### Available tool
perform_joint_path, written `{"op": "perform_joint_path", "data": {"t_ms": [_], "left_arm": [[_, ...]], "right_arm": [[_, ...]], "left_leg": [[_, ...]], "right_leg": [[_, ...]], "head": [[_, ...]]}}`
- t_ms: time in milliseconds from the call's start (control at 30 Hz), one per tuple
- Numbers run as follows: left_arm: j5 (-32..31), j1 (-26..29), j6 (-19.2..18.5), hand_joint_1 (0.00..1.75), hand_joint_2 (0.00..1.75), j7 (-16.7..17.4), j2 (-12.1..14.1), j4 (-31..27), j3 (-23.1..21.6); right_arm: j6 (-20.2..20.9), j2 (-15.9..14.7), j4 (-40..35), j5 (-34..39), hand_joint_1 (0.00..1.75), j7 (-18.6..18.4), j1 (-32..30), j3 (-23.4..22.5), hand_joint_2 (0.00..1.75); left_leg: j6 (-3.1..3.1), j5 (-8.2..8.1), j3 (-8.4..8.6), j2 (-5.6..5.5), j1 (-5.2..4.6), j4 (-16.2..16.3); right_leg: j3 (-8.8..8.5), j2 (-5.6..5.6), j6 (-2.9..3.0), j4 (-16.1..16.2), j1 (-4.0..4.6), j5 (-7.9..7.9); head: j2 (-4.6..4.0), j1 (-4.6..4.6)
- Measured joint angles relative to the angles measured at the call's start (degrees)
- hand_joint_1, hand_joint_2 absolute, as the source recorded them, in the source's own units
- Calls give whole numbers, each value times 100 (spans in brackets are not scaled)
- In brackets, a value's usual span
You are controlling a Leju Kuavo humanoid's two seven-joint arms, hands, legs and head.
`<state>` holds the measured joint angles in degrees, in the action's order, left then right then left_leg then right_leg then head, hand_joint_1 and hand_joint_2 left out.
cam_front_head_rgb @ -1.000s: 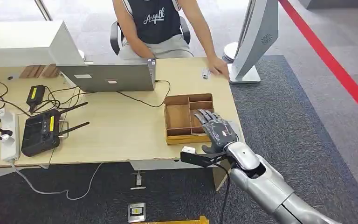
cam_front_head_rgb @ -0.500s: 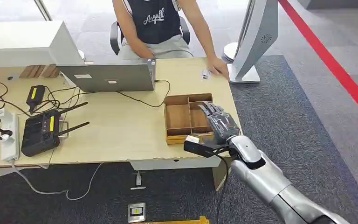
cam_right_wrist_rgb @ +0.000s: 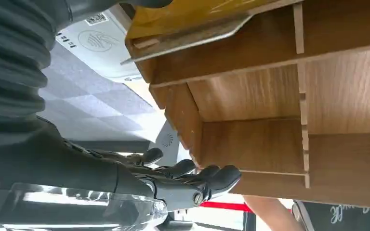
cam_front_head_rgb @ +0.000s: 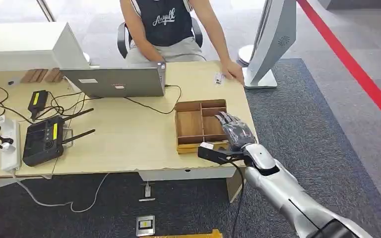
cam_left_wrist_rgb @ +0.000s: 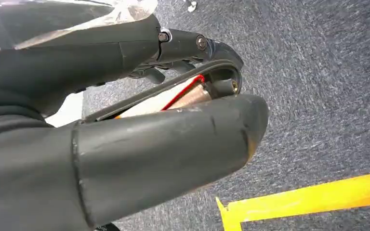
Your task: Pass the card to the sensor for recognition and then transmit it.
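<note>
One laptop (cam_front_head_rgb: pixel 116 82), one wooden tray (cam_front_head_rgb: pixel 198 125), one controller (cam_front_head_rgb: pixel 43 140), perhaps one card (cam_front_head_rgb: pixel 219 78)

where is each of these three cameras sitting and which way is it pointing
Head view: high on the body, looking down at the table; right robot hand over the wooden tray.
Left wrist view: behind the left robot hand, facing the carpet.
Right wrist view: behind the right robot hand, facing the tray.
Shared: head and right wrist views show the tray.

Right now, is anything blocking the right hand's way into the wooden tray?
Nothing visible. The right hand hovers, fingers spread, over the right side of the wooden tray. Only the tray's own dividers lie beneath it. I cannot make out a card in the compartments.
</note>
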<state>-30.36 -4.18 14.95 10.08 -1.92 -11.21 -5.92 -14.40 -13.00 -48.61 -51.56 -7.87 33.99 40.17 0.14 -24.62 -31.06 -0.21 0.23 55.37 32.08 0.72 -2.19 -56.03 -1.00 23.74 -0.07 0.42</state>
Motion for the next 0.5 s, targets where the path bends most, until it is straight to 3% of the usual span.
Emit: {"op": "perform_joint_path", "data": {"t_ms": [500], "left_arm": [[20, 3, 15, 0, 0, -50, 0, 0, -13]], "right_arm": [[-31, 61, 262, 35, 0, -70, 13, 0, 175]], "left_leg": [[0, 0, 2, 1, 0, 0]], "right_leg": [[-1, 0, 0, 0, 0, -1]], "head": [[0, 0]]}}
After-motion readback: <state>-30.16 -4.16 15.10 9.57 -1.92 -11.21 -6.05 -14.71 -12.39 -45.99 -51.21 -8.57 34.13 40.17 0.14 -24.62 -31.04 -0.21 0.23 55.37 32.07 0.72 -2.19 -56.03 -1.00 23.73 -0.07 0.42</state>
